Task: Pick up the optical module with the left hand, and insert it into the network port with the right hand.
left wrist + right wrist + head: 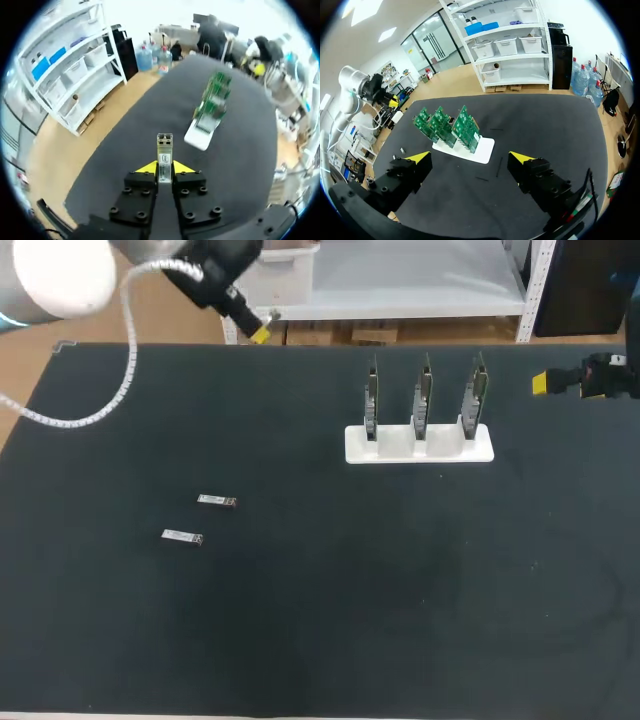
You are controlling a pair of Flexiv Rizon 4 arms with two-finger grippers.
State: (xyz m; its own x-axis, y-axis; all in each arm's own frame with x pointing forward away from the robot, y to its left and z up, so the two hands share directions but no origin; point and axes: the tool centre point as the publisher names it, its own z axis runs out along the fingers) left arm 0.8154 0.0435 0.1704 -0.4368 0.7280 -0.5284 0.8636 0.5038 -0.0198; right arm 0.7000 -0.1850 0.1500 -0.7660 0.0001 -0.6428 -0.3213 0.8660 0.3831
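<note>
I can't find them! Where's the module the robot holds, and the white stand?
optical module [164,150], left wrist view, middle of its body.
white stand [420,452], head view, its front wall.

Two optical modules [216,501] lying left, three boards [424,400] in white holder [420,447]

No text, number or sign is legible in any view. The optical module [164,159] clamped in the left gripper [164,168] bears a pale label along its upper face; the print is too fine to read. Toward the table's [320,640] left edge lie a farther module [216,501] and a nearer module [183,536], each with a white label, print likewise unreadable.
</note>
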